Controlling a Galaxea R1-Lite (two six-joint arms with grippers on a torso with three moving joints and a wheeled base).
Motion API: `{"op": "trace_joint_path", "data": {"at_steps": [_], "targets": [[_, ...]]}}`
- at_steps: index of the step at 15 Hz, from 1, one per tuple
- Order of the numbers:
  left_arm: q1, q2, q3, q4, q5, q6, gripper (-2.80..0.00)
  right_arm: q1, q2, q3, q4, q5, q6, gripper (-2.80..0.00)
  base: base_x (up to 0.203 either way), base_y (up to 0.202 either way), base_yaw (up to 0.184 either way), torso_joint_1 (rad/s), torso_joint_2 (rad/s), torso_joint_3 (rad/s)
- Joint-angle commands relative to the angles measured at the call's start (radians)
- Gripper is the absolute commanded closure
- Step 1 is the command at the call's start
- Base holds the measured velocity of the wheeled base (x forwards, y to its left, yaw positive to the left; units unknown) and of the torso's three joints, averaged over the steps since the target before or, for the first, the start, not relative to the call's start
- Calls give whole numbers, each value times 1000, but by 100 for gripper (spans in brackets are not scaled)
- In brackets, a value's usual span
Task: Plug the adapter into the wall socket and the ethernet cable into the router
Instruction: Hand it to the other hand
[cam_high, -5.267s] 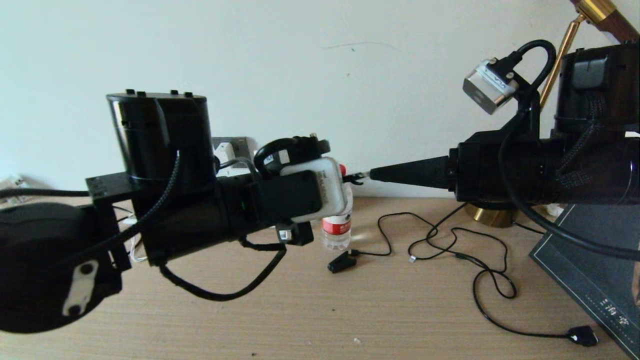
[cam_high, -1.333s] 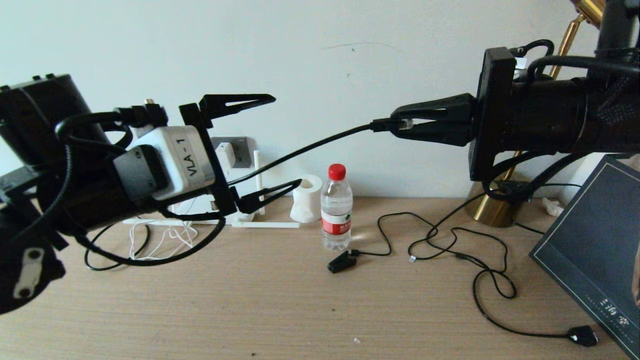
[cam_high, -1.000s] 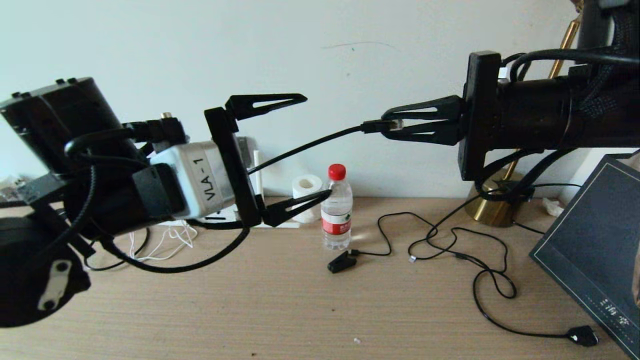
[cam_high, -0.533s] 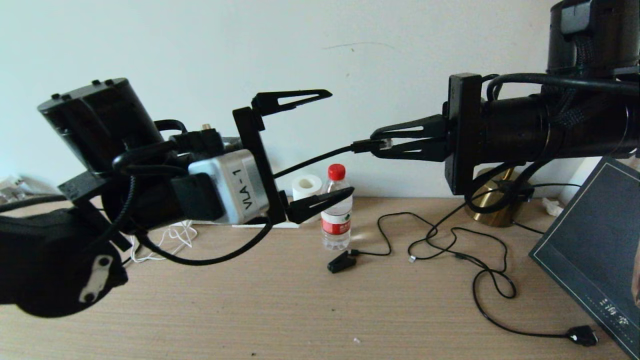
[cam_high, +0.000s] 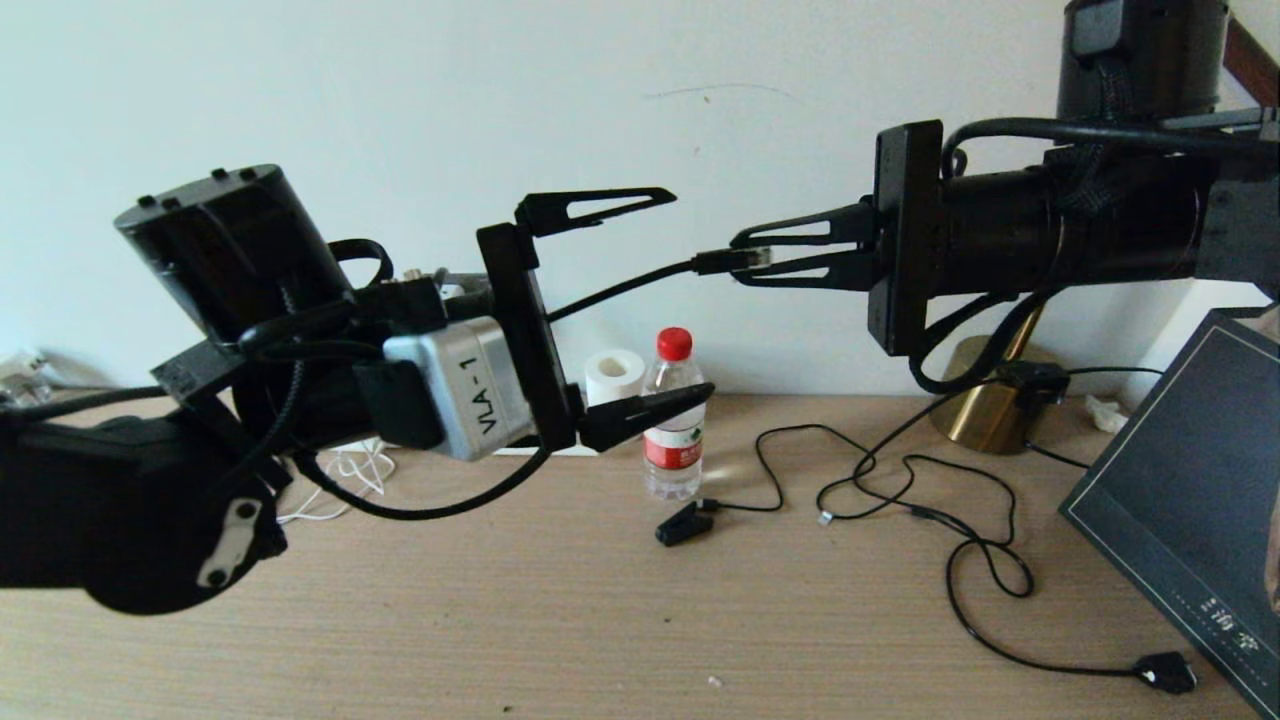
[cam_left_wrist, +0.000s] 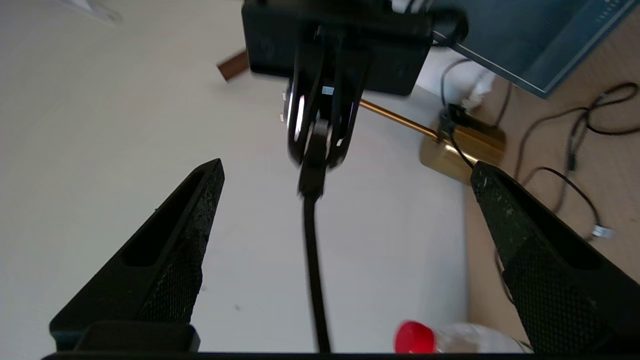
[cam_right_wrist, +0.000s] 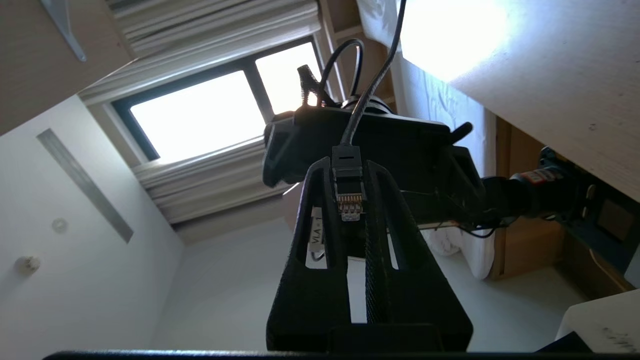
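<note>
My right gripper (cam_high: 738, 260) is held high above the table, shut on the ethernet cable's connector (cam_high: 722, 262). In the right wrist view the connector (cam_right_wrist: 347, 192) sits clamped between the fingers near my right gripper's (cam_right_wrist: 347, 167) tips, its clear tip towards the wrist. The black ethernet cable (cam_high: 620, 290) slopes down and left, passing between the spread fingers of my open left gripper (cam_high: 692, 290). In the left wrist view the cable (cam_left_wrist: 312, 250) runs up the middle of my left gripper (cam_left_wrist: 346, 164), touching neither finger. The adapter, wall socket and router are hidden behind my left arm.
A water bottle (cam_high: 672, 430) with a red cap and a paper roll (cam_high: 612, 375) stand by the wall. A black clip plug (cam_high: 682, 525), thin black cords (cam_high: 900, 480) and another black plug (cam_high: 1165, 672) lie on the table. A brass lamp base (cam_high: 985, 410) and dark board (cam_high: 1190, 500) are at right.
My open left gripper has swung right and up, coming round the cable and closer to the right gripper. The right gripper has shifted left, still holding the connector.
</note>
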Motion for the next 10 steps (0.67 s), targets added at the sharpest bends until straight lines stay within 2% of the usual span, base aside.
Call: {"op": "trace_joint_path", "data": {"at_steps": [1,4,10], "targets": [[2,8,-1,-29,-6,5,-280,-4,37,-44,2,32,14,0,0,0,0,0,0,0],[5,29,-24,-73,-5,5,-280,-4,56,-43,2,35,12,0,0,0,0,0,0,0],[5,38,-23,-85,-4,5,-280,-3,58,-29,2,59,11,0,0,0,0,0,0,0]]}}
